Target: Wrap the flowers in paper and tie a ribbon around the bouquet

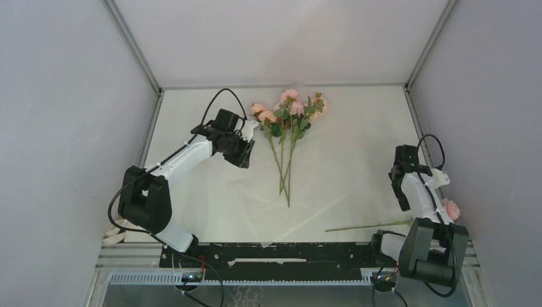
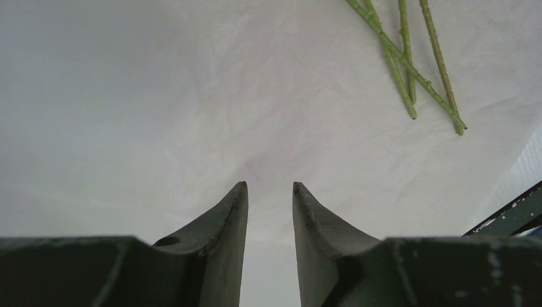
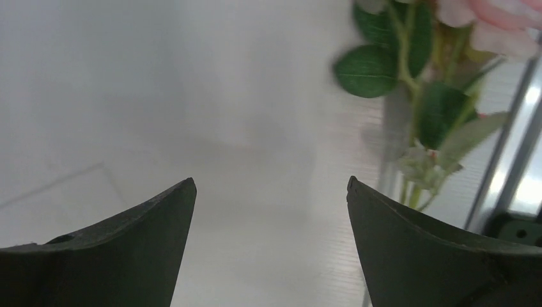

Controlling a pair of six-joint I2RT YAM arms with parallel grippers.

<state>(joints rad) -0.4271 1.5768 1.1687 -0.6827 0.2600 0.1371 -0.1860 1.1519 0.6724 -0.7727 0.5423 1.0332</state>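
Paper: a large white crinkled sheet, the paper (image 1: 211,192), lies spread flat over most of the table top.
Flowers: the flowers (image 1: 287,118) lie as a loose bunch on the far middle of the sheet, pink heads toward the back wall, thin green stems (image 2: 409,70) crossing and pointing toward the arms.
Stray sprig: a single rose (image 1: 450,208) lies apart from the bunch at the near right, its head beside the right arm's base (image 1: 425,256), its long stem (image 1: 367,226) running left onto the sheet's edge.
Ribbon: a cream loop, apparently the ribbon (image 1: 114,235), sits at the near left by the left arm's base (image 1: 147,204), largely hidden by it.
Left gripper: the left gripper (image 2: 270,187) hangs over bare paper just left of the bunch; fingers stand a narrow gap apart, nothing between them, stems well off to one side in its own view.
Right gripper: the right gripper (image 3: 270,182) is at the right edge of the table, fingers spread wide with nothing in between; the stray rose's leaves (image 3: 367,70) and bloom show beyond its right finger, not touching it.
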